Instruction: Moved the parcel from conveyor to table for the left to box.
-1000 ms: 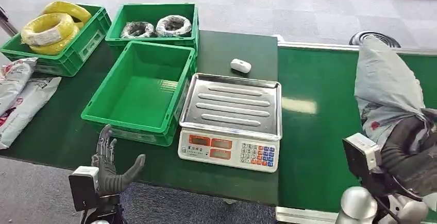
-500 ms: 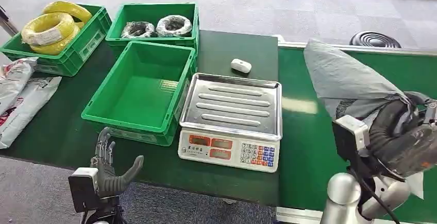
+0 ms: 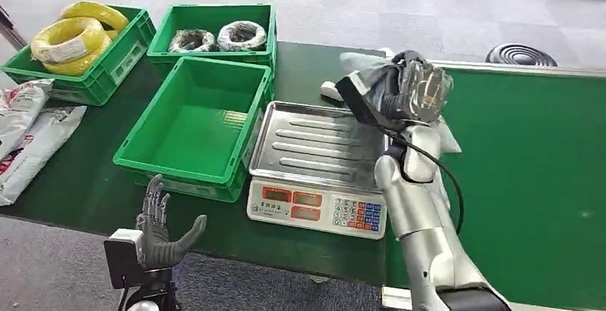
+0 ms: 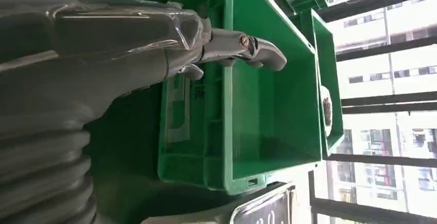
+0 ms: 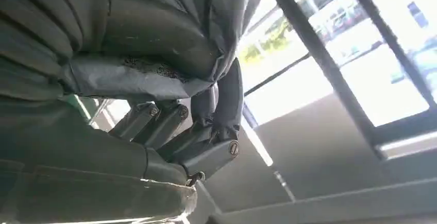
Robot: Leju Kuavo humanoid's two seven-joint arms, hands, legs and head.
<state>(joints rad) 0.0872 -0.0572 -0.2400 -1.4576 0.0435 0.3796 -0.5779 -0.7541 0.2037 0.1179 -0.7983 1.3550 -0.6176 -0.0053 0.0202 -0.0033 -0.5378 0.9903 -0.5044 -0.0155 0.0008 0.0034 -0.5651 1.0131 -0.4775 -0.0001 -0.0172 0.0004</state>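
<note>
Head view: the right hand (image 3: 400, 89) grips the grey parcel (image 3: 361, 64), raised above the far right corner of the silver scale (image 3: 321, 146) on the dark green table (image 3: 86, 182), beside the green conveyor (image 3: 529, 168). The left hand (image 3: 159, 232) hovers open, fingers spread, near the empty green crate (image 3: 196, 121).

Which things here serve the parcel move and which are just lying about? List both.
In the job:
grey parcel, held by the right hand
green conveyor belt
dark green table
weighing scale
left hand, open

Lying about:
empty green crate
crate of yellow wire coils
crate of dark coils
white bags
</note>
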